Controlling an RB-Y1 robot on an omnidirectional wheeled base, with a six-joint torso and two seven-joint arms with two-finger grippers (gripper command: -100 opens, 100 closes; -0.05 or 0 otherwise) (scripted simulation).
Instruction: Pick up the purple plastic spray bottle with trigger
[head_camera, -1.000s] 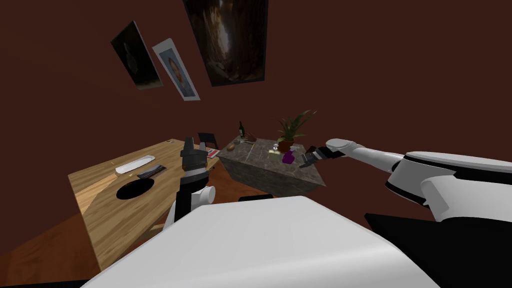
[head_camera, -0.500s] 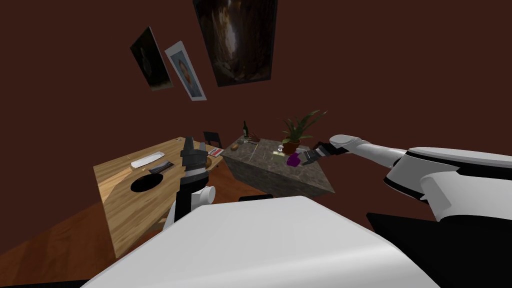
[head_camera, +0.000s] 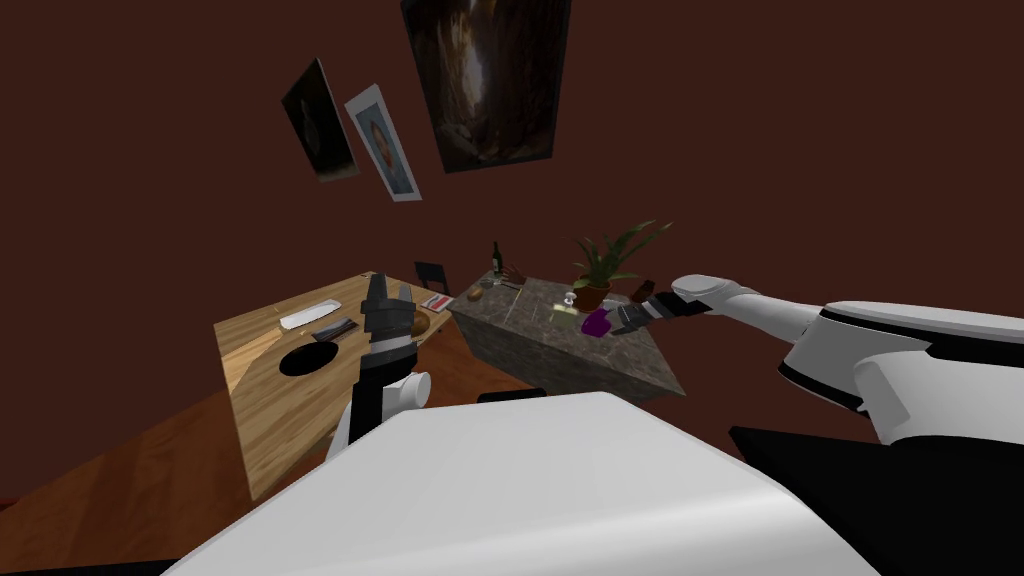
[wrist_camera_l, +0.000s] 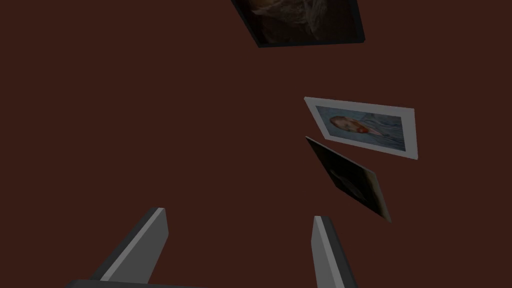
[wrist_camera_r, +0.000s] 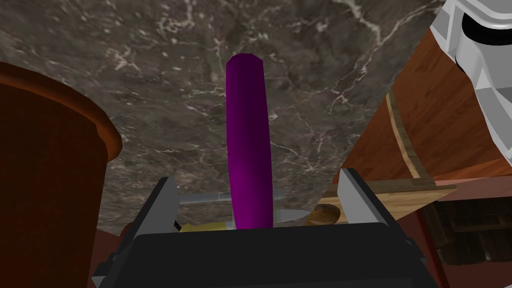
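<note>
The purple spray bottle (head_camera: 596, 322) stands on a dark marble table (head_camera: 540, 340), just in front of a potted plant (head_camera: 592, 296). My right gripper (head_camera: 622, 320) is stretched out to it from the right. In the right wrist view the purple bottle (wrist_camera_r: 247, 140) rises between the two fingers of the right gripper (wrist_camera_r: 258, 177), which stand wide apart on either side and do not press it; the gripper is open. The brown pot (wrist_camera_r: 45, 165) is close beside one finger. My left gripper (head_camera: 385, 298) is raised above the wooden table, and in its wrist view the left gripper (wrist_camera_l: 239, 215) is open and empty.
The marble table (wrist_camera_r: 150, 60) also carries a dark green bottle (head_camera: 494, 258), a small glass (head_camera: 569, 297) and flat items. A wooden table (head_camera: 290, 400) to the left holds a black plate (head_camera: 308, 359) and a white tray (head_camera: 311, 316). A dark chair (head_camera: 432, 274) stands behind.
The whole head view has shifted right, so my body has turned. My right gripper has moved closer to the purple bottle, which has stayed put on the table. The left arm has held still.
</note>
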